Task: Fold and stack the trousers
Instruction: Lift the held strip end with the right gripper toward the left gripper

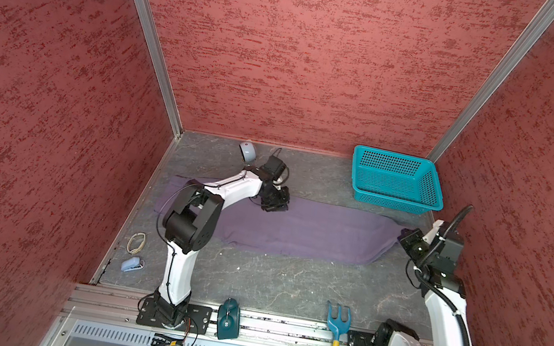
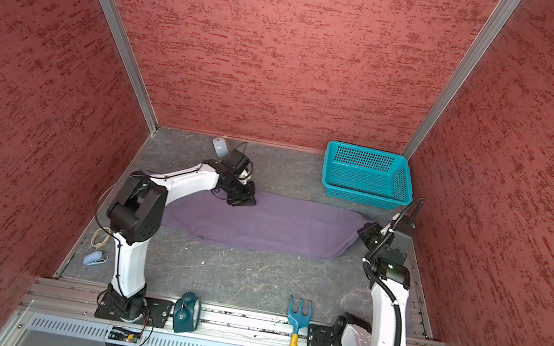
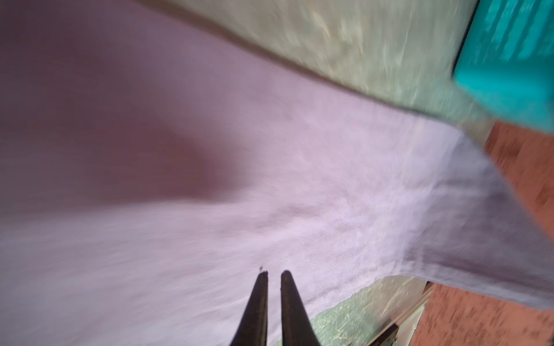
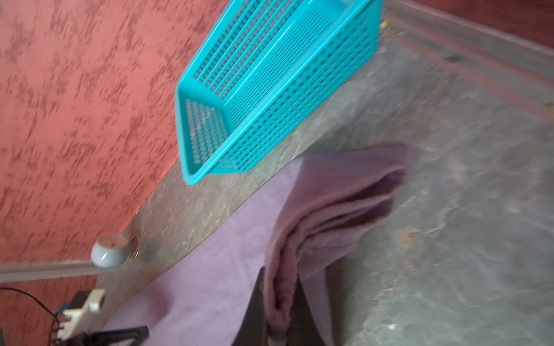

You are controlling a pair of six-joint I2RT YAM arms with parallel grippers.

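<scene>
The purple-grey trousers (image 1: 311,234) (image 2: 270,227) lie in a long band across the middle of the table in both top views. My left gripper (image 1: 275,207) (image 2: 243,200) is over their far edge, left of centre. In the left wrist view, the left gripper (image 3: 275,273) has its jaws almost together with nothing between them, and the cloth (image 3: 209,224) lies below them. My right gripper (image 1: 404,239) (image 2: 364,233) is at the right end of the trousers. In the right wrist view, the right gripper (image 4: 280,299) is shut on a bunched fold of the cloth (image 4: 329,215), which rises off the table there.
A teal basket (image 1: 395,199) (image 2: 362,195) (image 4: 269,90) stands at the back right, just beyond the trousers. A grey cup (image 1: 247,150) lies at the back. A cord loop (image 1: 136,242) and a blue stapler (image 1: 132,264) sit at the left. A teal clock (image 1: 228,318) and a blue garden fork (image 1: 339,319) are at the front rail.
</scene>
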